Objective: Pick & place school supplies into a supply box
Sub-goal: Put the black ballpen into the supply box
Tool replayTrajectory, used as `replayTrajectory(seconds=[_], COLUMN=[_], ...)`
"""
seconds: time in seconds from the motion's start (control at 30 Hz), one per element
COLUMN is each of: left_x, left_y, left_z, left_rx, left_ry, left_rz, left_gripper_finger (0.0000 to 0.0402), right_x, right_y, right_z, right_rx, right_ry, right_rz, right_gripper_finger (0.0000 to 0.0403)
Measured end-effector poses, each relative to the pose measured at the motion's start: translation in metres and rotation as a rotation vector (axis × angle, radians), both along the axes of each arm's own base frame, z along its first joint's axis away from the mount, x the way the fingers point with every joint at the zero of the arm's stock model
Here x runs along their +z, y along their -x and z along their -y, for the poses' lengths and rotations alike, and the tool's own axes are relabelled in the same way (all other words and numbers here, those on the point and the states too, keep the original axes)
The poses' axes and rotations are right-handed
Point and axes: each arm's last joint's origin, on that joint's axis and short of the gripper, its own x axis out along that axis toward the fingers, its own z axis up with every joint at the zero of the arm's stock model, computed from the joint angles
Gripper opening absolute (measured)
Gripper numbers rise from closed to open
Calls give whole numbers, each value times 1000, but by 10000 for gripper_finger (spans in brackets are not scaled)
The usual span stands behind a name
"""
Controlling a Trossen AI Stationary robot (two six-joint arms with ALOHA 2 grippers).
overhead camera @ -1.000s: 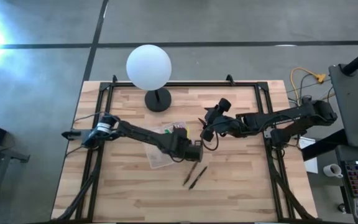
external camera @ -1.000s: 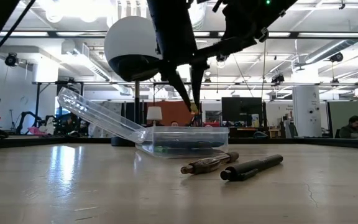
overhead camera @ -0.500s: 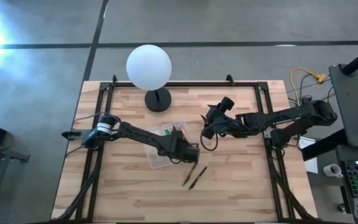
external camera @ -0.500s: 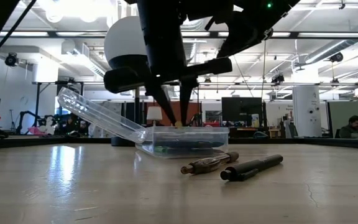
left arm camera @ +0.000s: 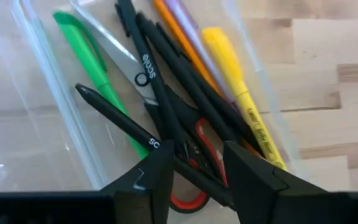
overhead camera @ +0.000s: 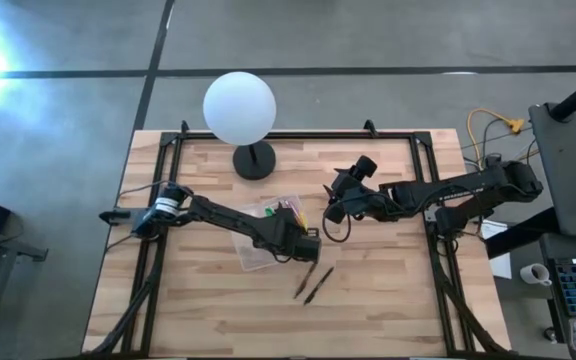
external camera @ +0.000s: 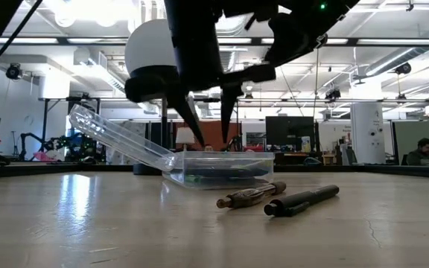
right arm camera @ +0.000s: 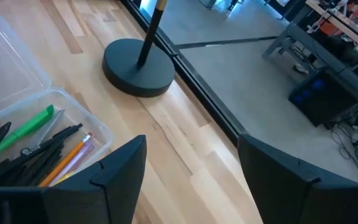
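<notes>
The clear supply box (overhead camera: 260,240) lies mid-table with its lid (external camera: 118,138) tilted open. Inside it are a green marker (left arm camera: 98,87), red-handled scissors (left arm camera: 194,155), dark pens (left arm camera: 166,81), an orange pencil (left arm camera: 185,46) and a yellow highlighter (left arm camera: 241,99). My left gripper (external camera: 212,134) hangs open just above the box's right end, fingers pointing down, nothing between them. A brown pen (external camera: 248,196) and a dark pen (external camera: 302,199) lie on the table, near side of the box. My right gripper (overhead camera: 330,210) waits open, right of the box.
A white globe lamp (overhead camera: 239,108) stands on a black base (overhead camera: 255,160) at the far side, behind the box. The two loose pens (overhead camera: 313,283) lie side by side toward the near edge. Bare wood (overhead camera: 198,310) spreads around them.
My left gripper went down toward the box with a thin yellowish item between its fingertips, then opened and let go. Its fingers now stand apart above the box. My right arm has kept still.
</notes>
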Motion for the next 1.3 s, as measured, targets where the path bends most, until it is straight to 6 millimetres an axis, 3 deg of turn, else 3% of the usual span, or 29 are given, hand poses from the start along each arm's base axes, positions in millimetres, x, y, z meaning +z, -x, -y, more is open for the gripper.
replayTrajectory(seconds=[0.6,0.8,0.97,1.07,1.3], left_x=[28,37,40,40,41], left_y=[21,29,36,37,36], left_z=[21,41,59,67,74], left_rx=[-79,-222,-342,-400,-514], left_ry=[-90,-120,-135,-127,-144], left_rz=[-58,-74,-86,-85,-93], left_gripper_finger=[125,125,125,125,125], right_x=[-18,-36,-61,-74,-89], right_y=[8,19,36,38,25], right_z=[0,-7,-22,-27,-51], right_rx=[12,284,856,875,1092], right_ry=[-25,-215,-438,-535,-409], right_rz=[-89,-222,-352,-347,-308], right_gripper_finger=[249,242,231,225,219])
